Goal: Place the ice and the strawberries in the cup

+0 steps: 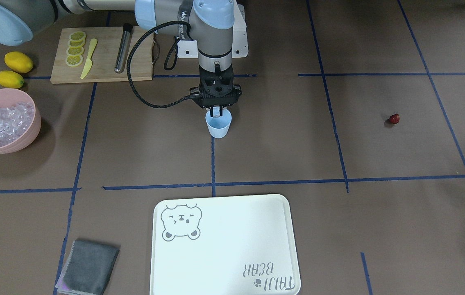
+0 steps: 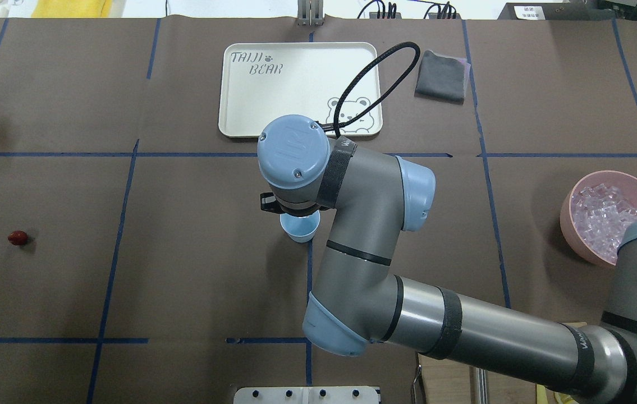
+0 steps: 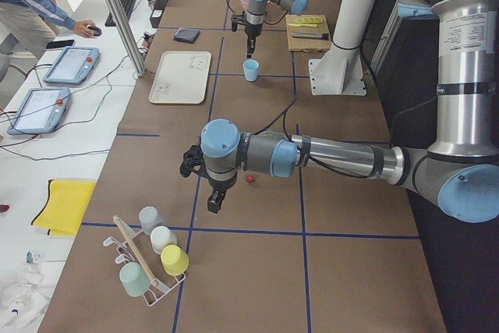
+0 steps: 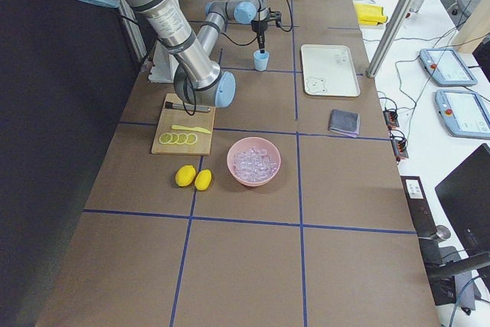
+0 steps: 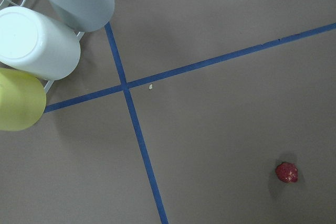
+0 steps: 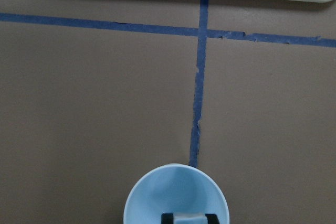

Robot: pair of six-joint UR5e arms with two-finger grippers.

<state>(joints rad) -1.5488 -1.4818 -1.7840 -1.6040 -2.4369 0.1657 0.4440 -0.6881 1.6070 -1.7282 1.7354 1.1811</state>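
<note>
Right claw (image 1: 216, 111) just above cup (image 1: 218, 126) mouth, tips pinched on small pale ice cube (image 6: 189, 217) — cube mostly cut off at wrist-cam edge. Cup upright on counter (image 1: 281, 155), by tape line. More ice (image 1: 3, 121) in pink bowl (image 1: 31, 133), well apart. Strawberry (image 1: 394, 119) alone, opp. side. Left claw (image 3: 212, 204) near berry — open/closed: can't tell.
</note>
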